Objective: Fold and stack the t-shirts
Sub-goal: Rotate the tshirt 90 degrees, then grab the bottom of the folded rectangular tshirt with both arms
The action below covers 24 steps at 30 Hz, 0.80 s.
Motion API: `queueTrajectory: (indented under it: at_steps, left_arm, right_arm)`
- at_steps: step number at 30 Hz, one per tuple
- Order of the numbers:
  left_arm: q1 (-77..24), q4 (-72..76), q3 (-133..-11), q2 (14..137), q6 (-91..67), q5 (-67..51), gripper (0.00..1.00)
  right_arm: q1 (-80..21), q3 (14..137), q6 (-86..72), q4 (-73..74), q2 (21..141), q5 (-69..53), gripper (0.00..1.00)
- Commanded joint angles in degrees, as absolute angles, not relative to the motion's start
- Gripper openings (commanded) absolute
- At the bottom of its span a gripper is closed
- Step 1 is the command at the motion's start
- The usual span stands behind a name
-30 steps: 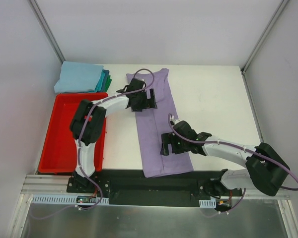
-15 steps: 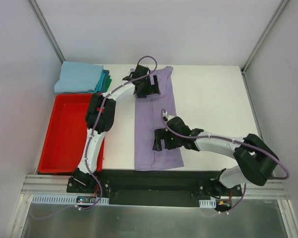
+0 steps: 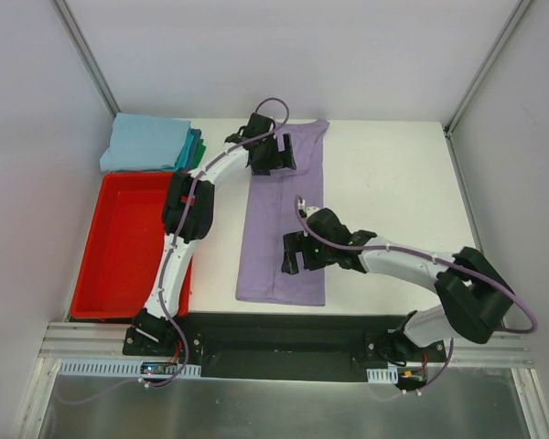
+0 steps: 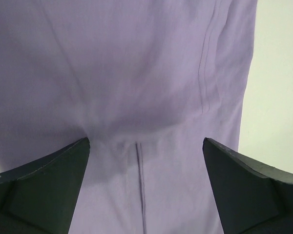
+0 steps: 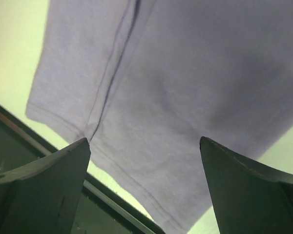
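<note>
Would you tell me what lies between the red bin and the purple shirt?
In the top view, bare white table, with the left arm stretched over it toward the shirt.

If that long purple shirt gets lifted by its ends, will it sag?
Probably sag: the lavender cloth t-shirt, folded into a long strip, lies flat with soft puckers and creases, so it looks floppy. It seems thin, hence likely light. Pushed across the smooth white table, it would likely bunch rather than slide whole.

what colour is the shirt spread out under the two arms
Lavender-purple shirt, plain with no pattern; clearest in the top external view.
</note>
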<state>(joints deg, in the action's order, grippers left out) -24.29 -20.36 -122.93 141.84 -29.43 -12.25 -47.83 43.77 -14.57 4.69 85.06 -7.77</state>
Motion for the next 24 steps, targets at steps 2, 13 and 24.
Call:
queueTrajectory:
  at_steps: [2,13,24]
  left_arm:
    - [-24.78,-24.35,-111.57,125.37,-24.09,-16.97,0.99]
    - [-28.73,-13.54,-59.64,84.93,-31.54,-9.68,0.99]
    - [-34.8,-12.75,-25.76,59.25,-43.32,-10.98,0.98]
  right_arm:
    - [-47.81,41.67,-7.22,6.59,71.66,-7.73,0.96]
    - [-47.37,27.17,-16.86,6.42,52.47,-2.2,0.96]
    - [-47.11,20.13,-26.98,9.49,50.81,-9.85,0.97]
